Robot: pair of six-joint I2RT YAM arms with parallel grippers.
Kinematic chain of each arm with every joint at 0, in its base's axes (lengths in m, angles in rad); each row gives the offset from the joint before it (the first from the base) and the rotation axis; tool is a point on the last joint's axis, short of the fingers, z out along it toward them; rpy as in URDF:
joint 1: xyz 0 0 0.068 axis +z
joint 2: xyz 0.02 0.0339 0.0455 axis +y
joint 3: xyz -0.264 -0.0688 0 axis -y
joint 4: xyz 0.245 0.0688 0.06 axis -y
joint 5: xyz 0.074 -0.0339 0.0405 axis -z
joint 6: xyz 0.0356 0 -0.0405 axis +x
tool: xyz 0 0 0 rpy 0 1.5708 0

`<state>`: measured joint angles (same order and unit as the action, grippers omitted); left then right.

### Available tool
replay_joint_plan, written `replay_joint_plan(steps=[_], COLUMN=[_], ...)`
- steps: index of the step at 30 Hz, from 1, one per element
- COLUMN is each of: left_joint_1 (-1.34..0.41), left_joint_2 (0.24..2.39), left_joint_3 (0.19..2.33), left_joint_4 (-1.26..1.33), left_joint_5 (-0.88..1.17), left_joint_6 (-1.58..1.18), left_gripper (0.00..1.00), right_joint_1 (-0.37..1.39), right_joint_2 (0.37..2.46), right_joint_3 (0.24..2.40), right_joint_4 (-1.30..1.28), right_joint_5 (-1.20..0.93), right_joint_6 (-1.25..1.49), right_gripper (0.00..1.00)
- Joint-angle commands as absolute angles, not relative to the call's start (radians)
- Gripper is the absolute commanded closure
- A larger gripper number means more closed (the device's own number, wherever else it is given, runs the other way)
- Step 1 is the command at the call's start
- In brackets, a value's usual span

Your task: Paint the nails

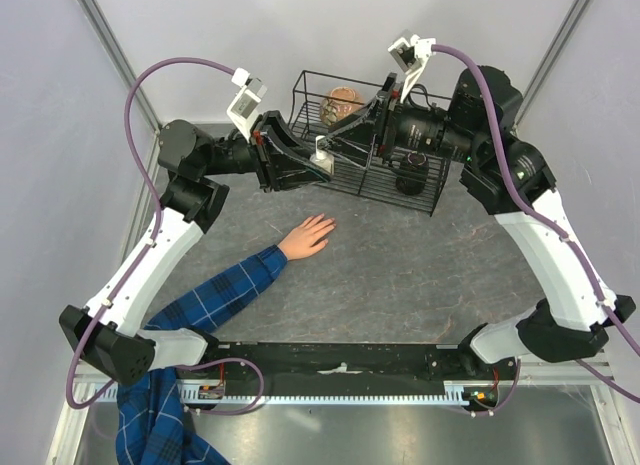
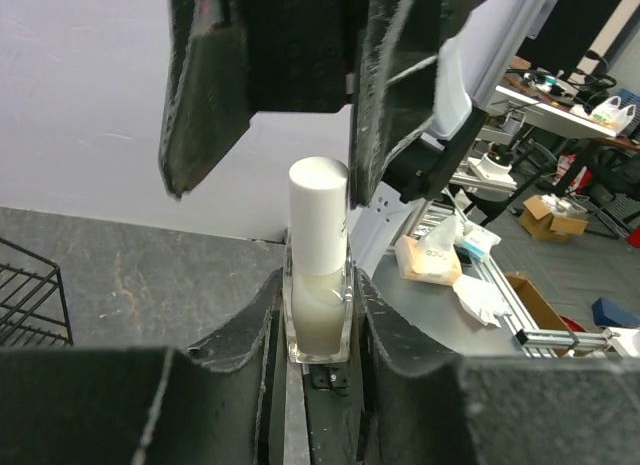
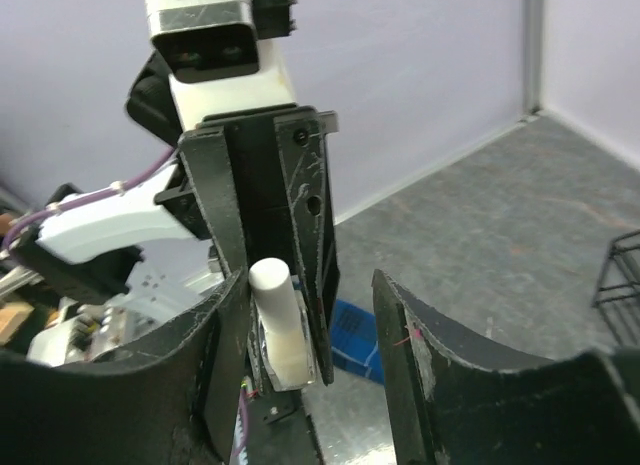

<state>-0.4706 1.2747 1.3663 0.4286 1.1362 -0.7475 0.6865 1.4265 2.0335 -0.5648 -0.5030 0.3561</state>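
A light skin-coloured hand (image 1: 306, 237) with a blue plaid sleeve (image 1: 215, 300) lies palm down on the grey table. Its nails (image 1: 326, 224) are too small to make out. At the back, above the table, my left gripper (image 1: 303, 163) (image 2: 318, 297) is shut on a small clear bottle (image 1: 322, 157) (image 2: 318, 310) (image 3: 285, 345) with a white cap (image 2: 318, 205) (image 3: 270, 277). My right gripper (image 1: 347, 127) (image 3: 310, 297) faces it, open. Its fingers (image 2: 205, 95) straddle the cap without gripping it. The cap lies close to one right finger (image 3: 205, 375).
A black wire basket (image 1: 437, 190) stands at the back, right behind both grippers. It holds a brownish object (image 1: 342, 106) and a dark jar (image 1: 412, 172). A black rail (image 1: 340, 360) runs along the near edge between the arm bases.
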Motion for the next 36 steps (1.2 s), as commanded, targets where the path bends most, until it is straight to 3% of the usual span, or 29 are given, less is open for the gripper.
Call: replay_joint_plan(steps=[1, 4, 8, 10, 11, 13, 16, 18, 19, 20, 22, 24, 28, 31, 32, 36], left_joint_1=[-0.465, -0.466, -0.463, -0.465, -0.465, -0.465, -0.466, -0.482, -0.498, -0.561, -0.633, -0.721, -0.759, -0.759, -0.758, -0.743], left_joint_2=[1.267, 1.272, 1.279, 1.281, 1.281, 1.279, 1.278, 1.279, 1.279, 1.284, 1.307, 1.319, 1.338, 1.330, 1.316, 1.281], left_joint_3=[1.368, 1.374, 1.385, 1.396, 1.400, 1.431, 1.524, 1.577, 1.633, 1.663, 1.733, 1.756, 1.766, 1.735, 1.724, 1.660], left_joint_4=[0.540, 0.534, 0.523, 0.497, 0.486, 0.402, 0.070, -0.093, -0.250, -0.314, -0.427, -0.445, -0.440, -0.417, -0.396, -0.345], left_joint_5=[1.189, 1.184, 1.180, 1.169, 1.164, 1.129, 0.972, 0.838, 0.640, 0.509, 0.185, 0.021, -0.007, 0.224, 0.280, 0.463], left_joint_6=[-0.848, -0.848, -0.845, -0.828, -0.818, -0.755, -0.524, -0.323, -0.249, -0.176, -0.002, 0.093, 0.107, 0.107, 0.104, 0.063], left_gripper=[0.98, 0.98, 0.98, 0.98, 0.98, 0.98, 0.98, 0.98, 0.98, 0.98, 0.98, 0.98, 0.98, 0.98, 0.98, 0.98], right_joint_1=[0.666, 0.663, 0.664, 0.664, 0.664, 0.663, 0.696, 0.765, 0.823, 0.965, 1.078, 1.205, 1.269, 1.224, 1.200, 1.042], right_joint_2=[1.440, 1.448, 1.447, 1.448, 1.450, 1.445, 1.459, 1.508, 1.532, 1.590, 1.650, 1.706, 1.709, 1.665, 1.623, 1.540], right_joint_3=[2.014, 1.985, 1.973, 1.967, 1.964, 1.956, 2.015, 2.153, 2.211, 2.270, 2.420, 2.492, 2.480, 2.429, 2.377, 2.286], right_joint_4=[-0.459, -0.428, -0.422, -0.422, -0.422, -0.425, -0.586, -0.725, -0.859, -0.915, -1.000, -1.063, -1.043, -0.970, -0.947, -0.878], right_joint_5=[-0.716, -0.764, -0.775, -0.779, -0.776, -0.729, -0.605, -0.340, -0.175, 0.146, 0.434, 0.710, 0.810, 0.636, 0.579, 0.243], right_joint_6=[0.446, 0.471, 0.472, 0.471, 0.471, 0.469, 0.380, 0.280, 0.179, 0.146, 0.120, 0.103, 0.094, 0.107, 0.123, 0.205], right_gripper=[0.43, 0.52, 0.55, 0.66, 0.80, 0.96, 1.00, 1.00, 1.00, 1.00, 1.00, 1.00, 1.00, 0.72, 0.52, 0.36])
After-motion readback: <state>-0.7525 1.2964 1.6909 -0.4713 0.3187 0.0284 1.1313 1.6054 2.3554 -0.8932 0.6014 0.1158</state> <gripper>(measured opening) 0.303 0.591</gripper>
